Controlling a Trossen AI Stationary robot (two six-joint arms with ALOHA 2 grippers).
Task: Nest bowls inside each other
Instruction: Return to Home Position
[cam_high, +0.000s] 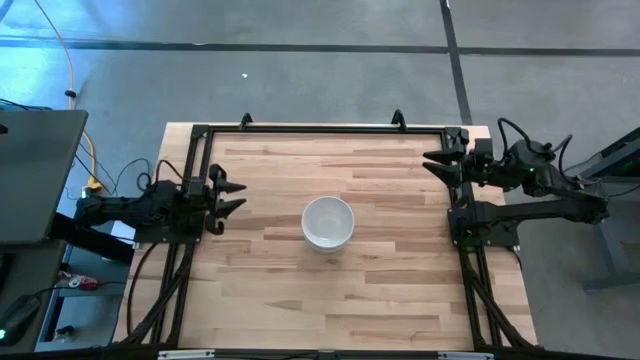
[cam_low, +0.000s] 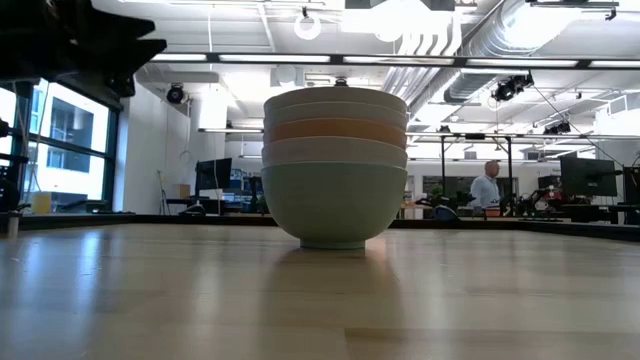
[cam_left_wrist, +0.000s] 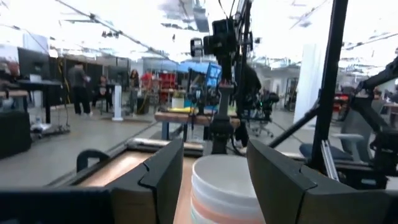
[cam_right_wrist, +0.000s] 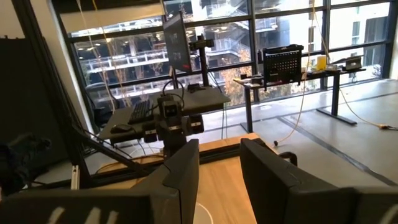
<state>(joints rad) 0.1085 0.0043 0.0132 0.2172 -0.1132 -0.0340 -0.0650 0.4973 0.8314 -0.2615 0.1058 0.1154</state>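
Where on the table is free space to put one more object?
The table is bare all around the stack of bowls at its centre. Patches lie between the stack and the left gripper, the stack and the right gripper, and along both other edges. Nowhere is crowded.

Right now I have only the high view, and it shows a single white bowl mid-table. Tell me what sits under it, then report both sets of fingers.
Observer: The low view shows a nested stack of five. A mint green bowl is at the bottom, on the table.
Operator: Give me the order above it.
Observer: Going up: one white bowl, the orange bowl, then two more white bowls.
Operator: Now the fingers.
Observer: Each wrist view shows an open, empty gap. The left gripper and right gripper both hold nothing, clear of the stack.
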